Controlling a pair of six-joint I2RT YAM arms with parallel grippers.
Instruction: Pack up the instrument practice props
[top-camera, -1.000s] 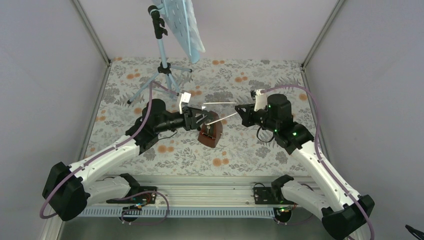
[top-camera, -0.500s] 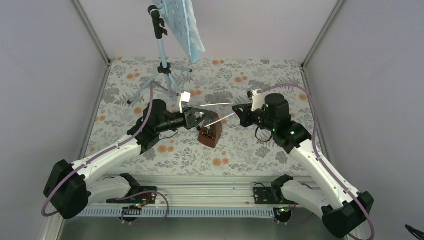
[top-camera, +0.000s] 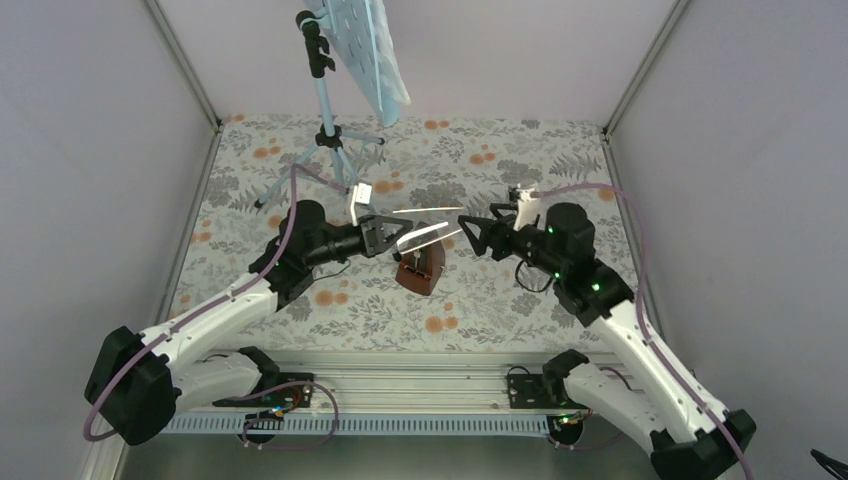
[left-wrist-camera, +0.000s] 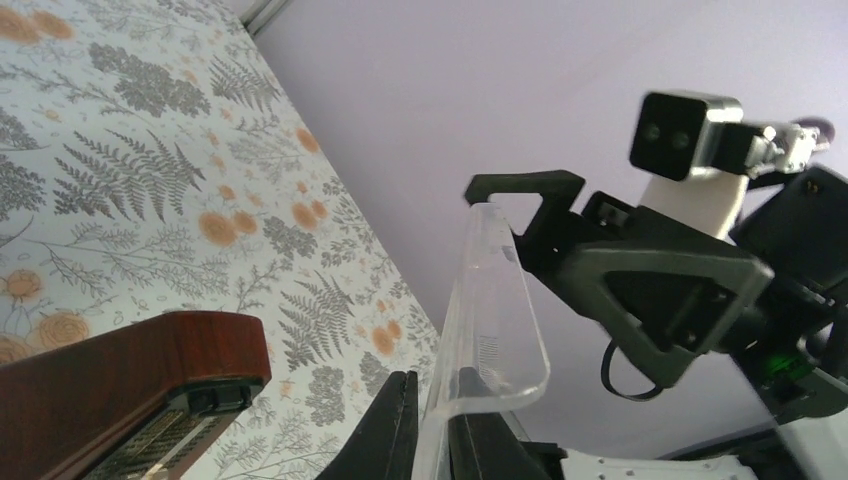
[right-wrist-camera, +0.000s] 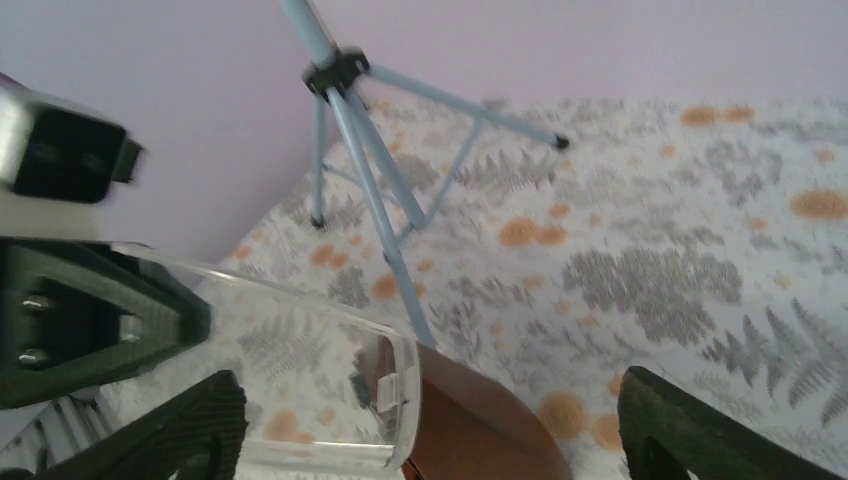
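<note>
A clear plastic cover (top-camera: 430, 228) hangs in the air between my two grippers, above the brown wooden metronome (top-camera: 420, 268) on the floral table. My left gripper (left-wrist-camera: 432, 385) is shut on the cover's near edge (left-wrist-camera: 495, 320). My right gripper (right-wrist-camera: 430, 385) stands open, its fingers wide on either side of the cover's other end (right-wrist-camera: 300, 340) and not touching it. Below it shows the metronome (right-wrist-camera: 480, 420). The light-blue music stand (top-camera: 330, 110) stands upright at the back left, its hole-dotted plate (top-camera: 365, 50) tilted.
The stand's tripod legs (right-wrist-camera: 370, 170) spread over the table behind the grippers. Plain walls close in the table on the left, back and right. A metal rail (top-camera: 400, 390) with both arm bases runs along the near edge.
The right gripper has opened and let go of the clear cover, drawing back slightly to the right. The left gripper has closed on the cover's other end.
</note>
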